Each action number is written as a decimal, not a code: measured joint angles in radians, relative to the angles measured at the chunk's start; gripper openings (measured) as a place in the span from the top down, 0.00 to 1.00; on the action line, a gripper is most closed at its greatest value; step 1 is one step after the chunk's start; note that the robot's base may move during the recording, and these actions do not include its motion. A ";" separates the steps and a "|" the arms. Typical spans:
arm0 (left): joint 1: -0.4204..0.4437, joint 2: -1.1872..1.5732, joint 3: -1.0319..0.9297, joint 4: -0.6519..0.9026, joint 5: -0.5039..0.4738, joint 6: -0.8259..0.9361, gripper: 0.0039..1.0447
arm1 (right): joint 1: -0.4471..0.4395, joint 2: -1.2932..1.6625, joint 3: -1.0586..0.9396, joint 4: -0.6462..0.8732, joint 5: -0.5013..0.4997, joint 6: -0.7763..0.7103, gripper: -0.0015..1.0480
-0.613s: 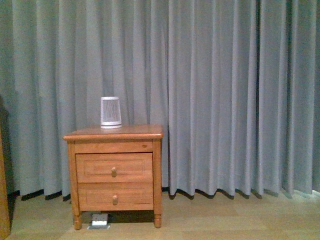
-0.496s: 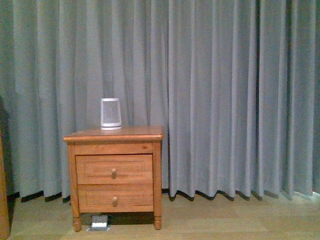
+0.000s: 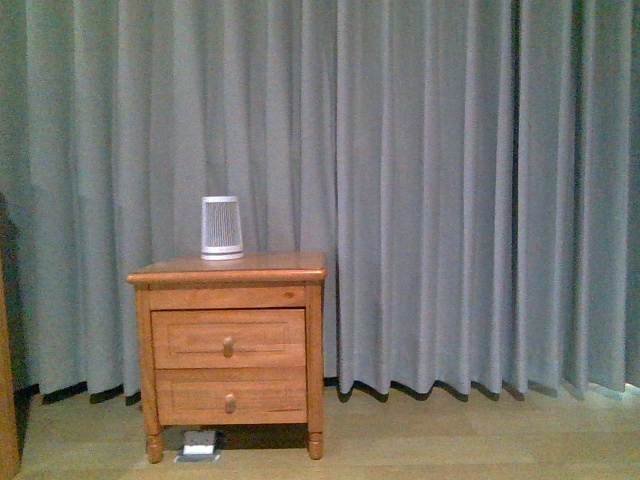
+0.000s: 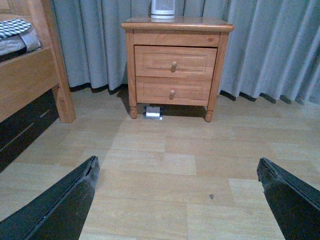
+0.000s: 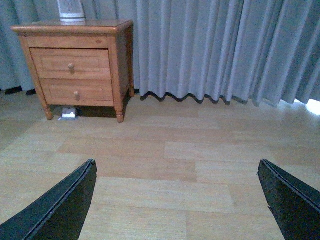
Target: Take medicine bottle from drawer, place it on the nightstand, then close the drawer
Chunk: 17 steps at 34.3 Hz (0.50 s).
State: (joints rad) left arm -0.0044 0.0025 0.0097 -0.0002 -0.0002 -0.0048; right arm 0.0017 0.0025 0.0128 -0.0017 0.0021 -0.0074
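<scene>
Okay, nightstand (image 3: 228,270) stood against the grey curtain (image 3: 450,200), left of centre in the front view, on a wood-plank floor (image 3: 450,440). Drawer (image 3: 228,338) — the upper one — was fully shut, its front flush with the frame and a round knob (image 3: 228,346) at its middle. Lower drawer (image 3: 230,396) was shut too. A white ribbed canister (image 3: 221,227) sat upright on the top, toward the back. A small white object (image 3: 198,444) lay on the floor under the nightstand, too small to identify. Bottle could not be located: no view showed it, and the shut drawer hid its own inside.

Left gripper (image 4: 177,165) was spread wide, with only bare floor between its dark fingers (image 4: 65,205). It held nothing and was well apart from the nightstand, which it faced. A bed frame (image 4: 30,80) stood near the nightstand in that view, with checked cloth (image 4: 12,27) on it. Right gripper (image 5: 177,164) was likewise wide apart and held nothing. It hung over the floor — nightstand well off, seen at an angle.
</scene>
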 joint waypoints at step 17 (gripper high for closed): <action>0.000 0.000 0.000 0.000 0.000 0.000 0.06 | 0.000 0.000 0.000 0.000 0.000 0.000 0.07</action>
State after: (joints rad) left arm -0.0044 0.0025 0.0097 -0.0002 -0.0002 -0.0044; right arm 0.0017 0.0025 0.0128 -0.0017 0.0025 -0.0074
